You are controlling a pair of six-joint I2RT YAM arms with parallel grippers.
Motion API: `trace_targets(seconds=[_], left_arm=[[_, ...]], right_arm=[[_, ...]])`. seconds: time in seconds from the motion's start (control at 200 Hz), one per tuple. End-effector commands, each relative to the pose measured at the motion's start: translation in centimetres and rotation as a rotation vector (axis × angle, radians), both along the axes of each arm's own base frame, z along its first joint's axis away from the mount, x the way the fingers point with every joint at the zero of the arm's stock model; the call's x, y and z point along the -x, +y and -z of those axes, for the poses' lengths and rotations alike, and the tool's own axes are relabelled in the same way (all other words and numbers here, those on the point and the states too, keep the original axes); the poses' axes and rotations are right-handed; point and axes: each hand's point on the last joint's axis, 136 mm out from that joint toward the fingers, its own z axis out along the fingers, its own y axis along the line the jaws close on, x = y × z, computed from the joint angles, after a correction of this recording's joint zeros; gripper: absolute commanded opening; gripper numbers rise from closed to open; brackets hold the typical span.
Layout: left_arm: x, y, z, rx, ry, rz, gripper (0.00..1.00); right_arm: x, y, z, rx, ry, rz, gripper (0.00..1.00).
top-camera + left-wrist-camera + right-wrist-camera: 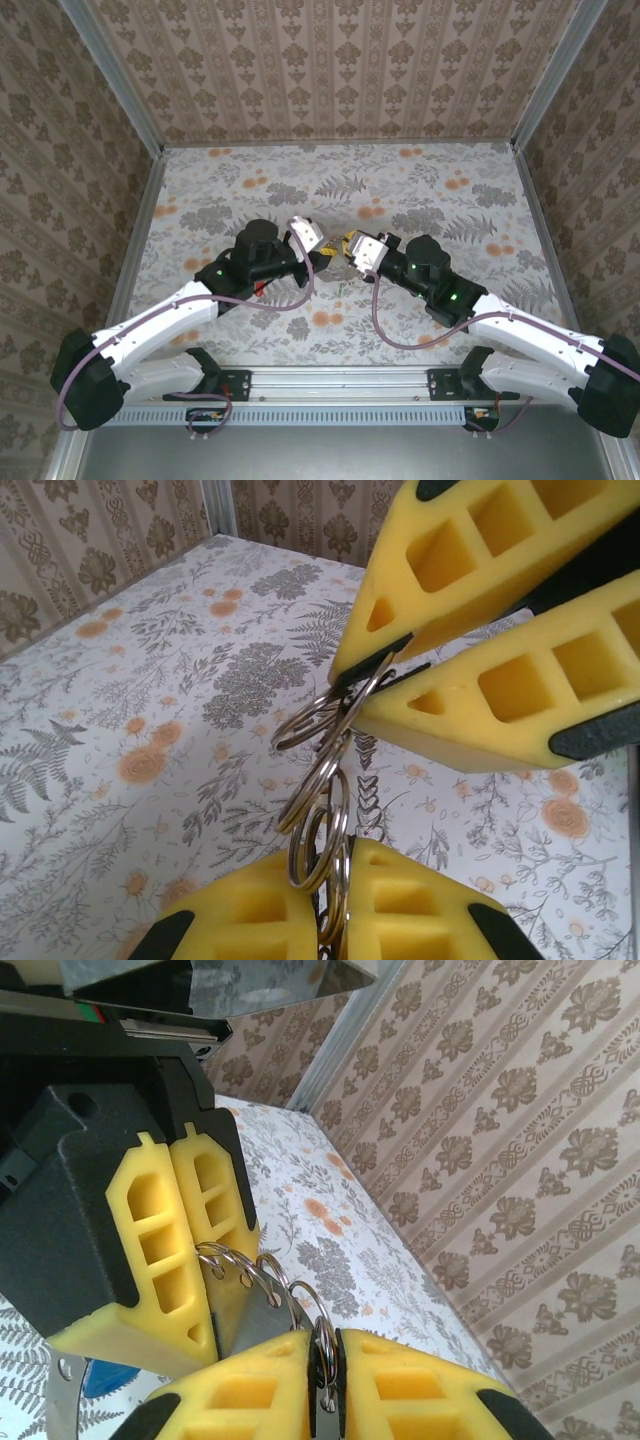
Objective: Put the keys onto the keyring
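Observation:
Both grippers meet above the middle of the table. The keyring (325, 780) shows as a short chain of silver split rings stretched between them. My left gripper (335, 858) is shut on its lower rings, and my right gripper (362, 685) is closing on the top ones. In the right wrist view my right gripper (325, 1342) closes on one ring (318, 1310). A flat grey key blade (248, 1312) hangs from the rings beside my left gripper (215, 1290). A blue key head (105, 1380) peeks out at the lower left. In the top view the left gripper (318, 246) and the right gripper (350, 250) nearly touch.
The floral tabletop (400, 190) is walled by patterned panels on three sides, with metal corner posts (150, 130) at the back. A small red piece (260, 290) lies under the left arm. Purple cables loop near both wrists.

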Motion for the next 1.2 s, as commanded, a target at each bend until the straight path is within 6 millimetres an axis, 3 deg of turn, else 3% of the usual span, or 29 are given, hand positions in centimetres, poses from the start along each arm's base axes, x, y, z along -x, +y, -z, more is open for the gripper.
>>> trace_targets(seconds=[0.0, 0.32, 0.36, 0.415, 0.465, 0.64, 0.81, 0.91, 1.115, 1.195], left_arm=[[1.9, -0.8, -3.2, 0.066, -0.131, 0.102, 0.0], [1.7, -0.7, -2.8, 0.058, -0.112, 0.065, 0.0], [1.5, -0.6, -2.5, 0.053, -0.096, 0.051, 0.07], [1.2, -0.3, -2.0, 0.042, -0.077, 0.023, 0.31], [1.0, -0.1, -1.7, 0.032, -0.064, 0.003, 0.41], [2.1, 0.0, -2.1, 0.045, -0.063, 0.058, 0.56], [4.0, 0.6, -4.2, 0.101, -0.113, 0.132, 0.69], [3.9, 1.3, -4.6, 0.09, -0.138, 0.13, 0.65], [3.7, 0.8, -3.5, 0.003, -0.126, 0.203, 0.32], [3.7, 0.3, -3.6, -0.001, -0.126, 0.232, 0.26]], right_arm=[[-1.0, -1.3, 0.9, 0.01, 0.052, 0.07, 0.15], [-0.8, -1.3, -0.1, -0.036, 0.05, 0.073, 0.04], [-0.8, -1.4, -0.4, -0.047, 0.05, 0.074, 0.01], [-0.8, -1.5, -0.7, -0.049, 0.067, 0.07, 0.0], [-0.6, -1.6, -0.6, -0.028, 0.1, 0.06, 0.0], [-0.1, -2.1, -0.1, 0.04, 0.187, 0.01, 0.0], [0.7, -2.0, 0.3, 0.093, 0.244, -0.061, 0.0], [1.5, -1.5, 0.5, 0.124, 0.27, -0.128, 0.0], [2.7, -0.6, 0.4, 0.144, 0.303, -0.226, 0.0], [2.9, -0.3, 0.4, 0.148, 0.315, -0.249, 0.0]])
